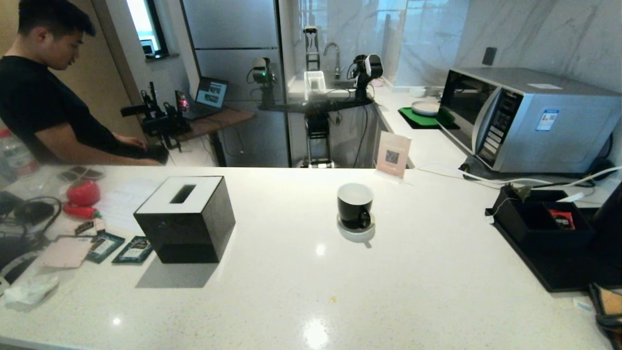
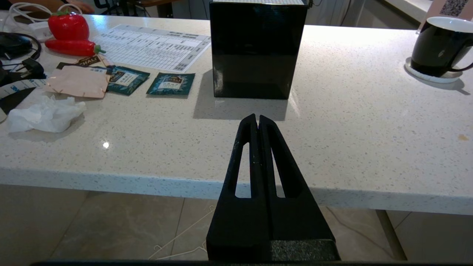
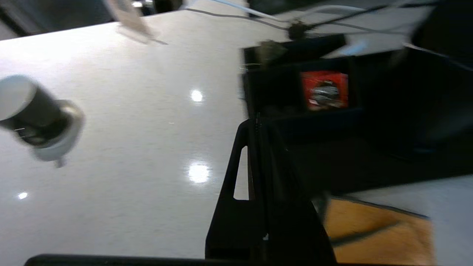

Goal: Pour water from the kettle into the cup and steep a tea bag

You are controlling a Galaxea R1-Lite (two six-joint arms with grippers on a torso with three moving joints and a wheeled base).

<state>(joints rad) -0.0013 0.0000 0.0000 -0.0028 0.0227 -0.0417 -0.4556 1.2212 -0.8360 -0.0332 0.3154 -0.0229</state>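
Observation:
The black cup (image 1: 354, 206) with a white inside stands on its white saucer (image 1: 357, 234) mid-counter; no water shows in it. It also appears in the left wrist view as the cup (image 2: 438, 46) and in the right wrist view as the cup (image 3: 27, 111). The kettle (image 1: 611, 218) shows only as a dark rounded body at the far right edge. Two teal tea bag sachets (image 2: 170, 83) lie left of the black tissue box (image 1: 182, 218). My left gripper (image 2: 257, 117) is shut and empty over the counter's front edge. My right gripper (image 3: 257, 120) is shut and empty beside the black tray (image 1: 559, 277).
A black organiser (image 1: 539, 226) with a red packet (image 3: 325, 89) sits on the tray. A microwave (image 1: 529, 119) stands at the back right. Cables, a crumpled tissue (image 2: 44, 114), red toy peppers (image 2: 68, 27) and a printed sheet (image 2: 155, 46) clutter the left. A person (image 1: 43, 92) sits at the far left.

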